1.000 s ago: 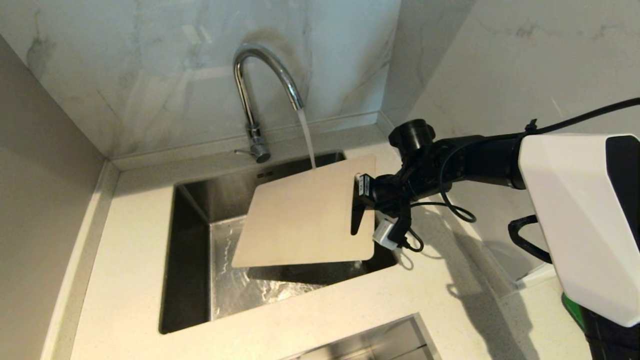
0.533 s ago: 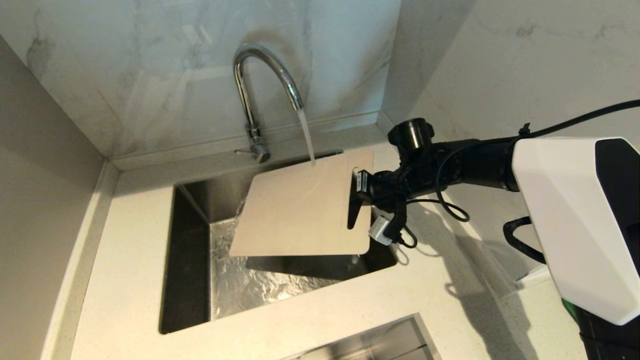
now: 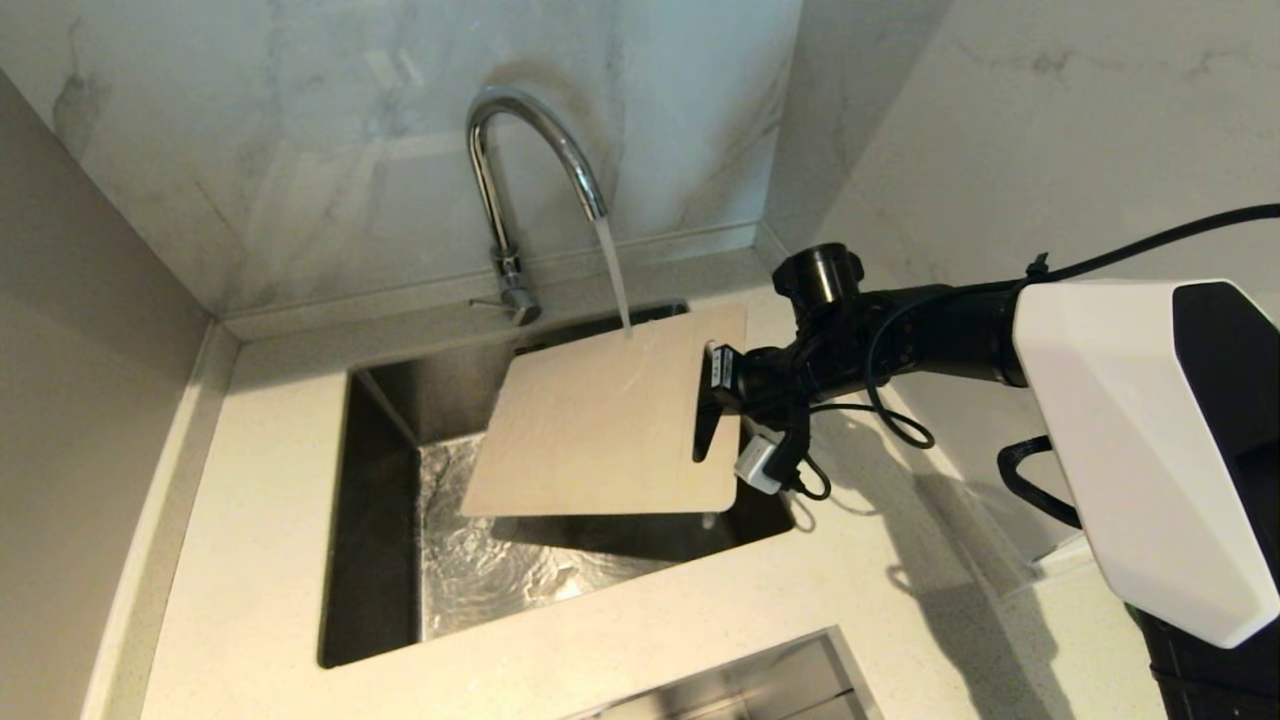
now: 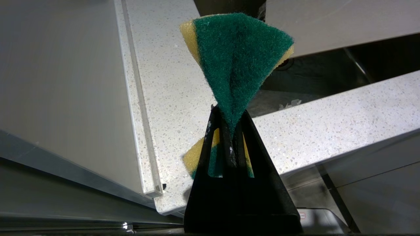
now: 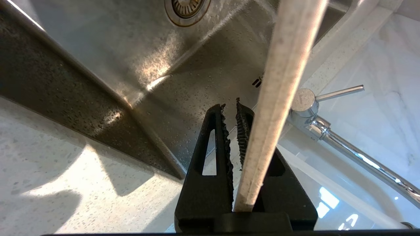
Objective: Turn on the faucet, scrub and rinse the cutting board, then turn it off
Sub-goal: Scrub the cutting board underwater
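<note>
The chrome faucet (image 3: 520, 150) is running, and its stream lands near the far edge of the cream cutting board (image 3: 600, 430). The board hangs tilted over the sink (image 3: 380, 520). My right gripper (image 3: 712, 395) is shut on the board's slotted handle end. In the right wrist view the board's edge (image 5: 282, 82) passes between the fingers of that gripper (image 5: 231, 106), and the faucet's side lever (image 5: 341, 92) lies just beyond. My left gripper (image 4: 229, 113), outside the head view, is shut on a green and yellow sponge (image 4: 236, 55).
Water ripples on the sink floor around the drain (image 5: 187, 8). Speckled counter (image 3: 250, 500) surrounds the sink, with marble walls behind and at the right. The cabinet front below the counter shows at the near edge.
The board's low left end has lifted a little and the right arm has drawn slightly left. The stream now lands on the board's top face rather than at its far edge.
</note>
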Controlling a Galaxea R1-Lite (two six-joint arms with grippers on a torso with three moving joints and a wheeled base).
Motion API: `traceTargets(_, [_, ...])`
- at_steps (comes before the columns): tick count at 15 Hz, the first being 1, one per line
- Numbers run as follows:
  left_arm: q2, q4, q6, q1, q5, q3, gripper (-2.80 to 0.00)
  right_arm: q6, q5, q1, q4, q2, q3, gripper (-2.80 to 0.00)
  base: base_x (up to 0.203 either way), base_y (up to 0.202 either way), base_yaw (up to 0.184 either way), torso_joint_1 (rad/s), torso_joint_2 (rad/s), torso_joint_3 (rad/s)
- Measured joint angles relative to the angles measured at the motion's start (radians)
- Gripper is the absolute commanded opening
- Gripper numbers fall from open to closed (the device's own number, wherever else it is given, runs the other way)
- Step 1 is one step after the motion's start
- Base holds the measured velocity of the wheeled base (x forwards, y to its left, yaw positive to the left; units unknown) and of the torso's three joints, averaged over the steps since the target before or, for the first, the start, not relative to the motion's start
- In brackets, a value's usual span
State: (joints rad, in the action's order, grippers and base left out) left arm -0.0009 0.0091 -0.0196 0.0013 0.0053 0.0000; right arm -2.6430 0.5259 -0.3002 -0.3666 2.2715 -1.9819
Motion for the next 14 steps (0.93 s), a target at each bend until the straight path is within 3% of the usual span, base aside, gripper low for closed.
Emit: traceTargets(14, [0.0, 0.0, 0.0, 0.0, -0.001, 0.0, -2.8, 0.057, 0.003, -0.028, 0.056, 0.01, 0.0, -2.8, 0.0, 0.0, 0.0, 0.0, 0.0, 0.0])
